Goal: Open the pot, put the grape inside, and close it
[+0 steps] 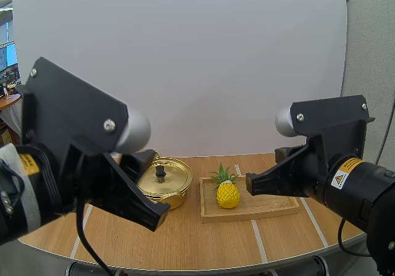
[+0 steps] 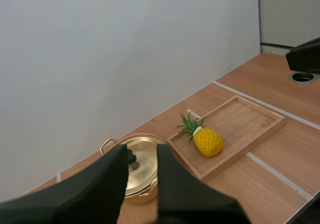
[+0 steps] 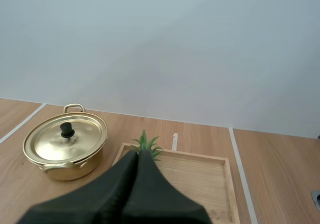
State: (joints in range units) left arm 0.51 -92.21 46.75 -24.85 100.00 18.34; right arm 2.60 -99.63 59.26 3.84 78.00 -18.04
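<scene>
Yellow pineapple (image 1: 228,194) on tray (image 1: 271,205), crown rearward; left end effector (image 2: 141,151) parted, right end effector (image 3: 139,156) closed, both empty.

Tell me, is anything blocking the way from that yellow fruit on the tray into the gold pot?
Yes: the lid sits shut on the pot, so the pineapple lying on the wooden tray cannot go in yet. Nothing else visible stands between tray and pot; they sit side by side.
</scene>
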